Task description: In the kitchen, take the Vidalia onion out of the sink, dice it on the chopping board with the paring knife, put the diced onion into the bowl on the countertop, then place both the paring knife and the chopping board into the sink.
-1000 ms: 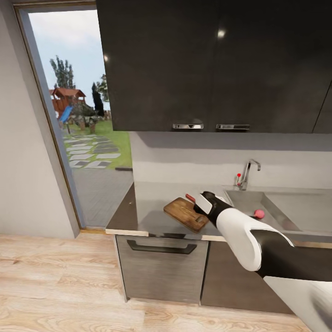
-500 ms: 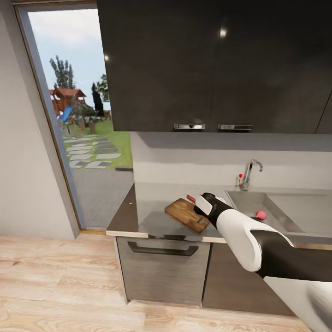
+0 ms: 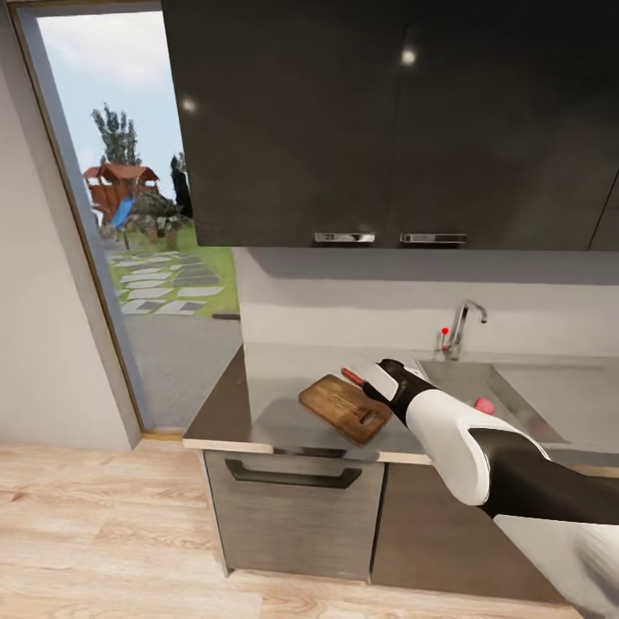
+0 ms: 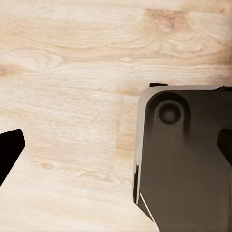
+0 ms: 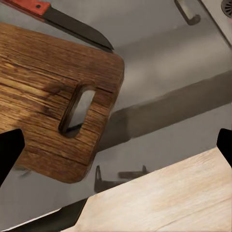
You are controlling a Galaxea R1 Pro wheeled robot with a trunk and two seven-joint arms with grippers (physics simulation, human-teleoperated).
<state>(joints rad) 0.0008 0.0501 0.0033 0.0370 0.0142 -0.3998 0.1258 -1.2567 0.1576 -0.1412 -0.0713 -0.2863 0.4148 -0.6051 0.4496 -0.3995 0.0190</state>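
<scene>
Fingers (image 5: 10,150) of right gripper (image 5: 116,145) spread wide, empty, above chopping board (image 5: 46,92).

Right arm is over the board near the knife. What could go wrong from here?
1. The chopping board lies close to the countertop front edge; a nudge from the right gripper might push it off.
2. The paring knife lies flat beside the board, so the open jaws may slip off it.

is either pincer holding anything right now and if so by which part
Nothing is held. The right pincer hangs open over the chopping board; the left pincer is open above bare floor.
</scene>
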